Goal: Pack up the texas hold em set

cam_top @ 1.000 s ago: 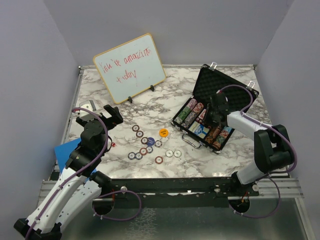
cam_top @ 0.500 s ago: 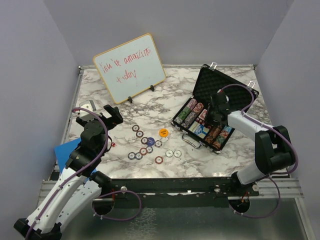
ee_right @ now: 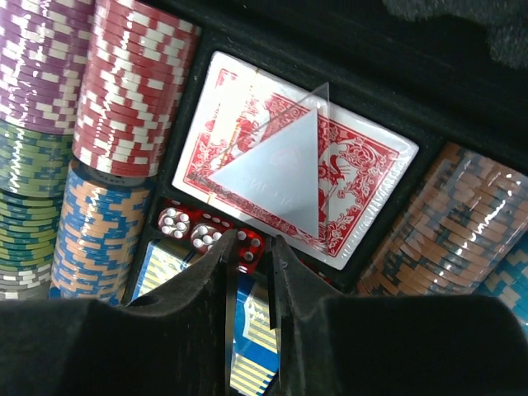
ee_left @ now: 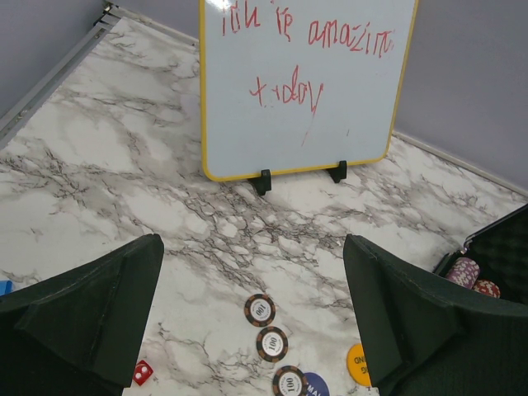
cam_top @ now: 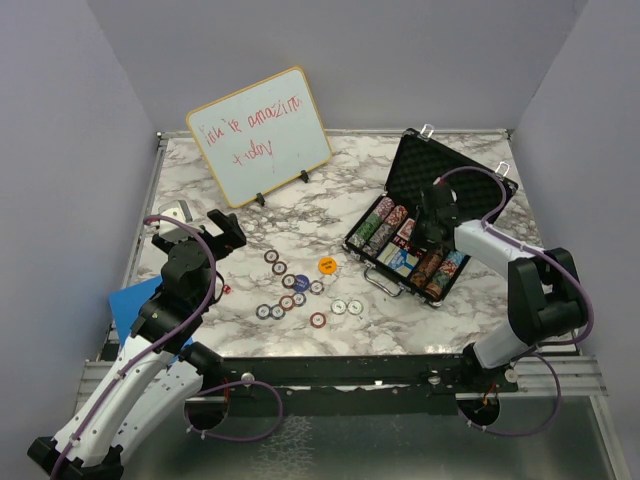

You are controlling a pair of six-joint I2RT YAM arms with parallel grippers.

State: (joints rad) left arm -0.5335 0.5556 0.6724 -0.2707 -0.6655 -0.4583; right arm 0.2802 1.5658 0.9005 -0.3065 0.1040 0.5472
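The black briefcase lies open on the right side of the marble tabletop. Its lid leans back, and rows of poker chips stand on edge in its foam slots. The right tool reaches down into the case, its fingers drawn close with only a narrow gap between them. At least 4 red dice sit in a small pocket just below a red-backed card deck. One die shows in the gap at the fingertips, but whether it is pinched I cannot tell.

The left tool hangs above the left side of the tabletop, spread wide and holding nothing. Near the middle lie loose chips in a scatter, with the orange-yellow disc just beside them. 1 more red die lies near the left tool. A whiteboard with red writing stands at the back.
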